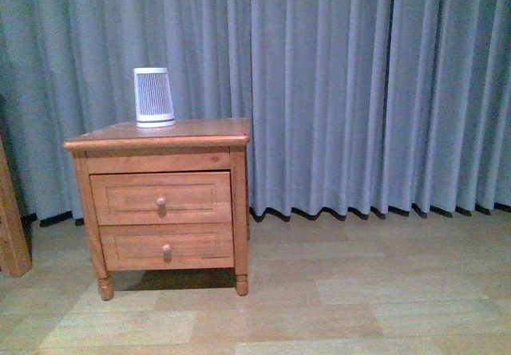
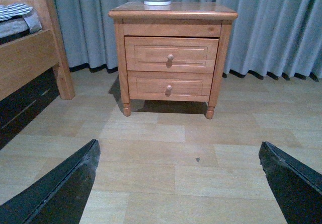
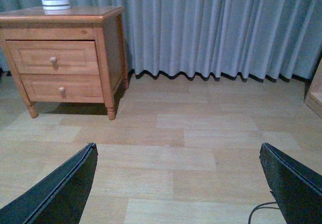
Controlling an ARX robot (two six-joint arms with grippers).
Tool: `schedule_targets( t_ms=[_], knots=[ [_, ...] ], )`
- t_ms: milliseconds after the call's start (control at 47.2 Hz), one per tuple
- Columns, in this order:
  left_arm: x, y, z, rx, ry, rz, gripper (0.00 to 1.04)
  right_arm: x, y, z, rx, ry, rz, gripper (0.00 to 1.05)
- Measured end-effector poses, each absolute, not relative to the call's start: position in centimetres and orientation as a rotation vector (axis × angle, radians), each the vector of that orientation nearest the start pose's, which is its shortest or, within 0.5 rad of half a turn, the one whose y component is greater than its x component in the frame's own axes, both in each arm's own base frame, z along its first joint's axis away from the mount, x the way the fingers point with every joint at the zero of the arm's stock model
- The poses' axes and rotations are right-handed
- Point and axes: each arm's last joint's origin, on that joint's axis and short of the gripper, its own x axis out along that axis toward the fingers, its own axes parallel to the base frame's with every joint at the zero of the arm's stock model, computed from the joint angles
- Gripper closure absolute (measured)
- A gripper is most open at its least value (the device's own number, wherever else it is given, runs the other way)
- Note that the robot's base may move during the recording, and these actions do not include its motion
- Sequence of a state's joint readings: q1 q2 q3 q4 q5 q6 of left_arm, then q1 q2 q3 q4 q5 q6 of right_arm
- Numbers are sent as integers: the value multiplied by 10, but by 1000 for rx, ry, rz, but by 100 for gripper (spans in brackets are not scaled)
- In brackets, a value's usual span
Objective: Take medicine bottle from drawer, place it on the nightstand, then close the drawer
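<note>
Pale wood-plank floor [image 3: 201, 158] ran from under both arms to a wall of grey-blue curtain [image 1: 359, 92]. The left tool [image 2: 178, 143] hung over bare planks, its two black fingers [image 2: 65, 189] spread wide with nothing between them. The right tool [image 3: 177, 144] was likewise spread and empty, and a thin dark cable [image 3: 259, 215] lay on the floor close beside one of its fingers.

Well ahead of the left tool, the nightstand [image 1: 156, 142] stood on short turned feet against the curtain. For the right tool it lay ahead and off to the left. Both of its drawers were shut flush. The drawer [image 1: 160, 198], the taller upper one, showed its framed front and one round knob [image 1: 160, 202], and the lower drawer [image 1: 166, 247] sat directly beneath it.

On the nightstand's top, farthest from the tools, a white ribbed device [image 1: 153, 96] stood upright. A bed frame [image 2: 25, 58] stood left of the nightstand, near it but apart.

The medicine bottle could not be seen in any view.
</note>
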State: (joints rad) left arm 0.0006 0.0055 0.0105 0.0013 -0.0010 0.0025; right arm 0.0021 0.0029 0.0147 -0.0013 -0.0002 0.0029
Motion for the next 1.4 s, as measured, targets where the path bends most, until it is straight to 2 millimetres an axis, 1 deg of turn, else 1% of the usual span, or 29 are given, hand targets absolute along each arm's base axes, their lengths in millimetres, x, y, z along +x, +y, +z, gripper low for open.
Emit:
schedule_targets(
  t_ms=[1399],
  knots=[
    [97, 0, 167, 2, -6, 1, 7, 97, 0, 168, 3, -10, 2, 7]
  ],
)
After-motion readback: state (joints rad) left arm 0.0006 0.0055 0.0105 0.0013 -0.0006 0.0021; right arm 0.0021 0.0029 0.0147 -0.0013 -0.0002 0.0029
